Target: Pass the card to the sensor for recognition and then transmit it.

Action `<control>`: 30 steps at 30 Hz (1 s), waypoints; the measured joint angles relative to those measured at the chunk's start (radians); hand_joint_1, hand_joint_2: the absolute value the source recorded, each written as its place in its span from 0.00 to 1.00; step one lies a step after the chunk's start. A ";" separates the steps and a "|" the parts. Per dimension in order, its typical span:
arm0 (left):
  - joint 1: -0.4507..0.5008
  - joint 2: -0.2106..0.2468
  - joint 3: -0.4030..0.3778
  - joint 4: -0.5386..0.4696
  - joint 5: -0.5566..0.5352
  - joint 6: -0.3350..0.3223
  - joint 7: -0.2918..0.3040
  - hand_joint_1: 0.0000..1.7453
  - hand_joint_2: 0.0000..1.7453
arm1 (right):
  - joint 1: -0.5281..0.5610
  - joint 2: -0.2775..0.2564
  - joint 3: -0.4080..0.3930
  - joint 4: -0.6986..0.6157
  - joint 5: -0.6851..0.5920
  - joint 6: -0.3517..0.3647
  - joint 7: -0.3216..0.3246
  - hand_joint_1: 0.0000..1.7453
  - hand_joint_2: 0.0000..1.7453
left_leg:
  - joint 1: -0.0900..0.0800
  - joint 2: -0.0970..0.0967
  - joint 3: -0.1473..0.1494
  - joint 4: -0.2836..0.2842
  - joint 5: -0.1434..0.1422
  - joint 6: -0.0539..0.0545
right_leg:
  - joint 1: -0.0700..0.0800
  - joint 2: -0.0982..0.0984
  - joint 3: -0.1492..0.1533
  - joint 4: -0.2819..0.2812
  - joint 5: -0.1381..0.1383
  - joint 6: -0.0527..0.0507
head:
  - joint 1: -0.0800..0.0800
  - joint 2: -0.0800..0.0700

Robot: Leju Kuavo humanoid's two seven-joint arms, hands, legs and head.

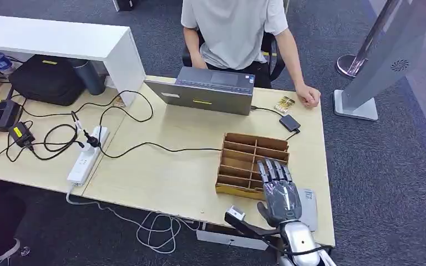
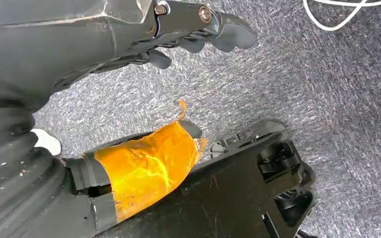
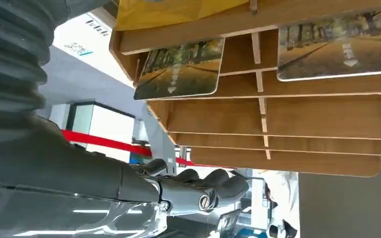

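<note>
The right hand [image 1: 277,188] sits at the near edge of the table [image 1: 161,172], just over the near end of the wooden card rack [image 1: 252,163]. Its fingers [image 1: 273,169] are stretched out flat and a little apart, and it holds nothing. In the right wrist view two cards [image 3: 181,69] with a picture of a road and trees stand in slots of the rack — the hand is not touching either one. The left hand [image 2: 178,34] hangs down over the grey carpet with its fingers held out nearly straight and nothing in them. I think the hand has yet to pick a card, and that is where things could go wrong. The cards are thin and sit low between the wooden walls, so big fingers may slide off the edge or pinch the wood instead. A hard push could shove the light rack along the table, or tip it. Farther back lies a small black box [image 1: 289,122] on a wire, maybe the sensor, though I cannot tell for sure. Beside it are another card [image 1: 284,104] and a person's hand [image 1: 309,97]. A card held loosely could drop on the way there — or the arm could bump the laptop [image 1: 208,91] or the person.
</note>
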 joint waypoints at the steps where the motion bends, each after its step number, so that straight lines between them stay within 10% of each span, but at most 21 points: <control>1: 0.000 0.000 0.000 0.000 0.000 0.000 0.000 0.00 1.00 | 0.000 0.002 0.000 0.003 0.000 0.000 0.000 0.00 1.00 | 0.000 0.000 0.000 0.000 0.000 0.000 | 0.000 0.000 0.000 0.000 0.000 0.000 | 0.000 0.000; 4: -0.001 0.000 0.000 0.000 0.000 0.000 0.000 0.00 1.00 | -0.001 0.006 0.002 0.011 0.000 0.000 0.000 0.00 1.00 | 0.000 0.000 0.000 0.000 0.000 0.000 | 0.000 0.000 0.000 0.000 0.000 0.000 | 0.000 0.000; 5: -0.001 0.000 0.000 0.000 0.000 0.000 0.000 0.00 1.00 | -0.002 0.007 0.002 0.015 0.000 0.000 0.000 1.00 1.00 | 0.000 0.000 0.000 0.000 0.000 0.000 | 0.000 0.000 0.000 0.000 0.000 0.000 | 0.000 0.000; 30: -0.003 -0.008 0.000 0.000 0.002 0.015 0.010 0.00 1.00 | -0.015 0.014 0.006 0.054 -0.064 -0.027 -0.023 1.00 1.00 | 0.000 0.000 0.000 0.000 0.000 0.000 | 0.000 0.000 0.000 0.000 0.000 0.000 | 0.000 0.000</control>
